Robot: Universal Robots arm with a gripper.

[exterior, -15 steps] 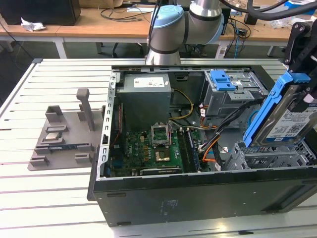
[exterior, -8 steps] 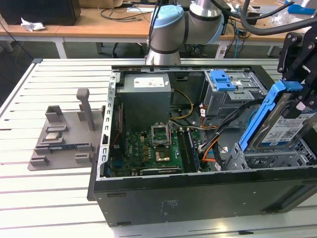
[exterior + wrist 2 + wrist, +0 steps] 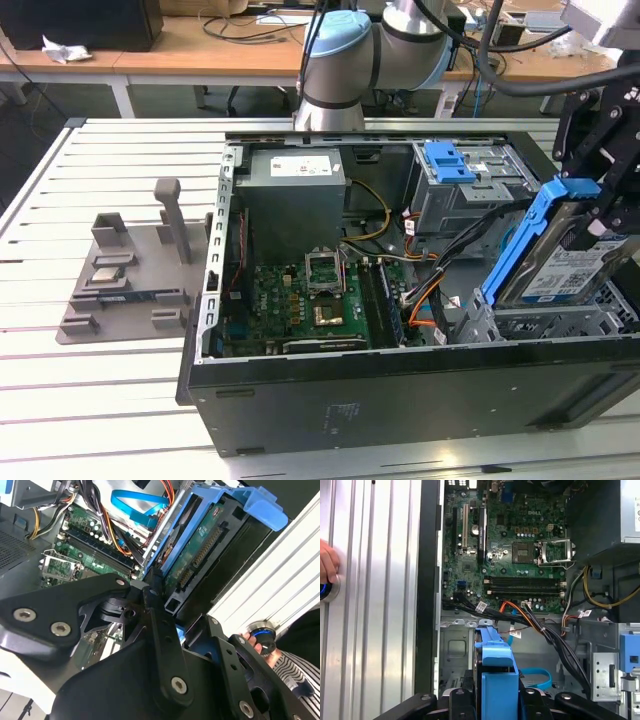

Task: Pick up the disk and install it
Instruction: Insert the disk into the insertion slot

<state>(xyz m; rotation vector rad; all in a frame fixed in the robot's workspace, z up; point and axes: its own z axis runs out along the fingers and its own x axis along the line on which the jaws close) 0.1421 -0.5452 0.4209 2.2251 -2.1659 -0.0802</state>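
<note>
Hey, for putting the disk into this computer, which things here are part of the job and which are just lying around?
Part of the job: the open computer case; the disk, held tilted over it; the claw gripping the disk.
Just lying about: the grey rack on the table beside the case; the crumpled paper on the far desk.

A pale counter (image 3: 110,400) of long grooved metal slats carries an open black computer case (image 3: 400,400) lying on its side. Just beside it, toward the exterior view's left, sits a grey holder (image 3: 130,270) with upright posts. A person's hand (image 3: 325,560) touches a blue-ringed button (image 3: 326,587) set on the slats.
</note>
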